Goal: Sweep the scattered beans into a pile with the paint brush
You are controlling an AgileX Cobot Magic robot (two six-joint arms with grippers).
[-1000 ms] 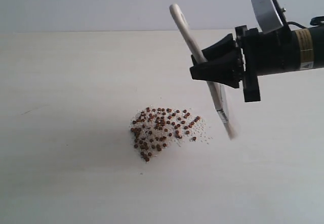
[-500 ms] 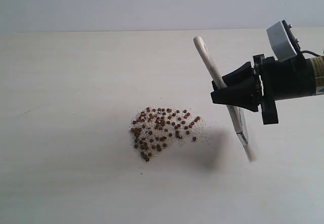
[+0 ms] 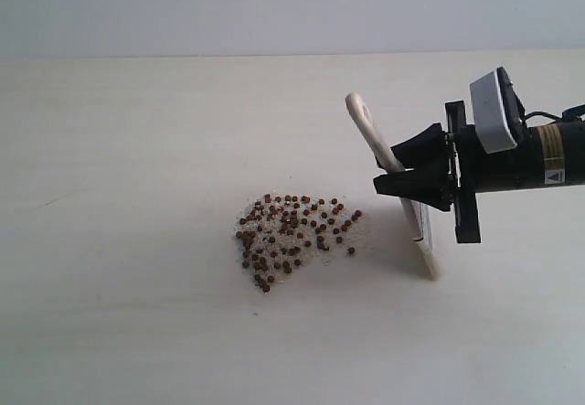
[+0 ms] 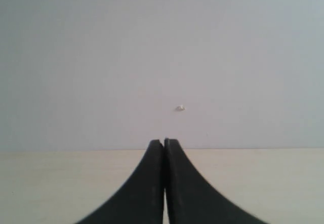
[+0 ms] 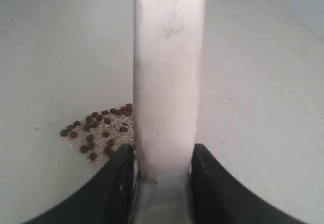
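Two grippers, only one loaded. Right gripper (image 3: 386,169) is clamped on the paint brush (image 3: 370,135), jaws partway closed, one on each narrow edge of the wooden handle just above the ferrule (image 3: 420,222). The right wrist view shows the same: black fingers (image 5: 117,163) pressed against both edges of the handle (image 5: 167,82), metal ferrule sitting between them at the base.

Brush is tilted. The handle end with the hole (image 3: 358,105) sticks up past the fingertips and leans out ahead of the gripper. The bristles (image 3: 429,261) hang below the jaws, down at the table (image 3: 137,195). Can't tell whether the tips actually touch the surface.

Beans (image 3: 292,236) are out ahead of the right gripper's fingertips and lower, lying on the table in a loose cluster, reddish-brown and mixed with fine whitish grains. A strip of bare table separates the nearest beans from the bristles, no contact. In the right wrist view the beans (image 5: 98,130) sit beyond the fingers, on one side of the handle and partly hidden behind it.

Left gripper (image 4: 163,141) is fully closed with nothing between the jaws, fingertips pressed together. It points across the table edge at a plain wall (image 4: 162,42), with a small white speck (image 4: 180,107) on the wall just above the tips. It does not show in the exterior view.
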